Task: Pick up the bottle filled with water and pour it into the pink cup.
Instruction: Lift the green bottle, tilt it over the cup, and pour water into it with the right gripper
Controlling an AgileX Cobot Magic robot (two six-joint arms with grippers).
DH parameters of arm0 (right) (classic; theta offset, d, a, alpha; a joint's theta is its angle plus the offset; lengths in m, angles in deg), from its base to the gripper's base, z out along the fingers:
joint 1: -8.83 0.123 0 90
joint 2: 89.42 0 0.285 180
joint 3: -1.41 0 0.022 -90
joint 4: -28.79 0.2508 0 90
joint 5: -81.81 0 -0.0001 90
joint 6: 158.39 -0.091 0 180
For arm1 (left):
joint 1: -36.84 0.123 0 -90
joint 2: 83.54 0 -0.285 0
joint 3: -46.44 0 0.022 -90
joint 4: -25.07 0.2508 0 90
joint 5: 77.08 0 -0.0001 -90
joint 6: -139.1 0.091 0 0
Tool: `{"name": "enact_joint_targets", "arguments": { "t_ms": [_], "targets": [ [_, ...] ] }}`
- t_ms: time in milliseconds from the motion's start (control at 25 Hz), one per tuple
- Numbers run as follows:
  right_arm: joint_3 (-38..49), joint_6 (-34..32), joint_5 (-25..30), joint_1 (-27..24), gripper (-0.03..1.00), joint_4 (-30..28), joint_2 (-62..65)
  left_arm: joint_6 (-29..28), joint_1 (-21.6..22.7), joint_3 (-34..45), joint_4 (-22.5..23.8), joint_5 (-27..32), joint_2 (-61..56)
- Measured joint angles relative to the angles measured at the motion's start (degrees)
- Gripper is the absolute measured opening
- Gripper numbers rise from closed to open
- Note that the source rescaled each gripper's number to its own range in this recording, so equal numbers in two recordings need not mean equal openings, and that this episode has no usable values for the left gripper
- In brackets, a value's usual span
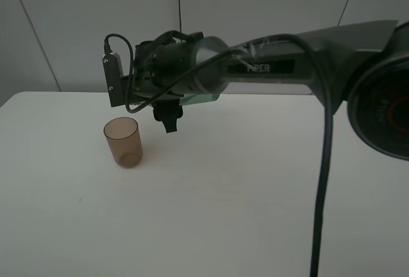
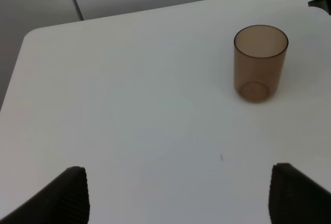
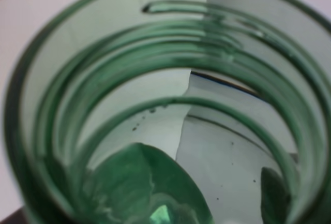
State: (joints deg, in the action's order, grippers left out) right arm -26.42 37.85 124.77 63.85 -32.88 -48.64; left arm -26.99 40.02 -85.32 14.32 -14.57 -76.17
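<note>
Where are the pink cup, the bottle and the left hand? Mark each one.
pink cup (image 1: pixel 123 141): exterior high view, on its side wall.
bottle (image 3: pixel 129 53): right wrist view, on the threaded neck's inner wall.
left hand (image 2: pixel 181 195): left wrist view, midway between its fingertips.

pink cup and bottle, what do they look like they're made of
Pink cup: likely plastic, smooth and translucent brownish-pink; its base shows through the wall. Bottle: probably plastic, glossy translucent green; the moulded neck threads show, though glass cannot be ruled out.
</note>
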Motion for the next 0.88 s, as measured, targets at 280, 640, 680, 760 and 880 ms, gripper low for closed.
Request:
{"name": "enact_joint_targets", "arguments": {
  "t_ms": [280,640,680,760,880],
  "targets": [
    [0.0,-0.1,-1.7,0.2,0.00,-1.2,-0.1,0.0,0.0,0.0,0.0,0.0,0.0],
    [0.0,-0.1,-2.0,0.5,0.00,-4.3,-2.8,0.0,0.0,0.0,0.0,0.0,0.0],
    [0.0,-0.1,-2.0,0.5,0.00,-4.4,-2.8,0.0,0.0,0.0,0.0,0.0,0.0],
    [0.0,-0.1,-2.0,0.5,0.00,-4.9,-2.8,0.0,0.0,0.0,0.0,0.0,0.0],
    [0.0,-0.1,-2.0,0.5,0.00,-6.2,-2.8,0.0,0.0,0.0,0.0,0.0,0.0]
  ]
}}
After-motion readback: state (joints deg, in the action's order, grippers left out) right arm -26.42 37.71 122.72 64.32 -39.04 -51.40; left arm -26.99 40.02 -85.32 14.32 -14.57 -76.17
